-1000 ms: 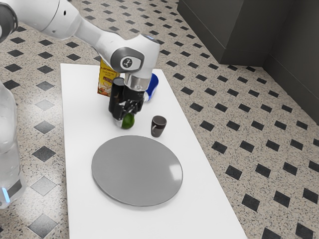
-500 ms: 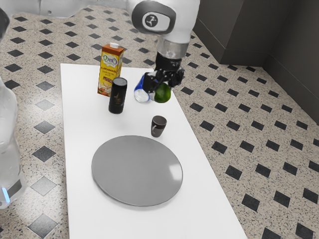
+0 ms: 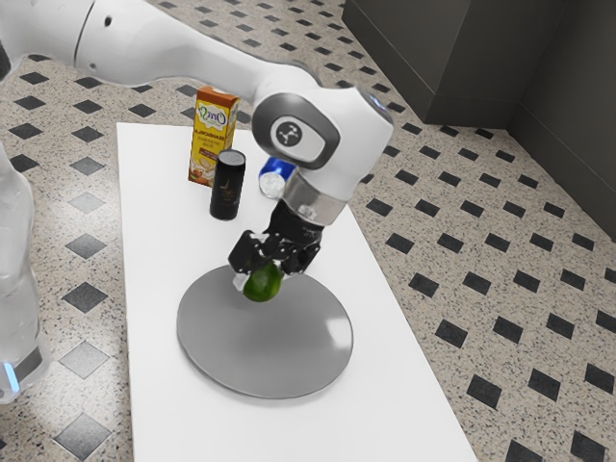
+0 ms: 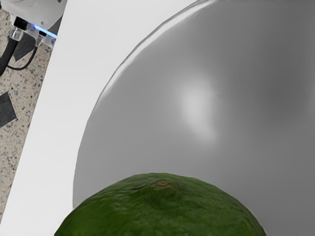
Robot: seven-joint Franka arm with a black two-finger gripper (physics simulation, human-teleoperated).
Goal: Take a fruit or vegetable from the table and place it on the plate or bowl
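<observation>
The flat white rectangular counter [image 3: 154,192] carries a broad round plate [image 3: 289,346], smooth grey with a soft sheen, at 6 o'clock from a printed carton [image 3: 213,135] and a black cylindrical can [image 3: 227,185]. The black fingers [image 3: 269,262] are clamped on a rounded green fruit [image 3: 262,283] with pebbly skin, perhaps an avocado, hanging over the plate's 12 o'clock part, seemingly clear of it.

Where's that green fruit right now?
In the exterior view, the green fruit is held in the gripper just above the grey plate, over its edge toward the black can.
</observation>
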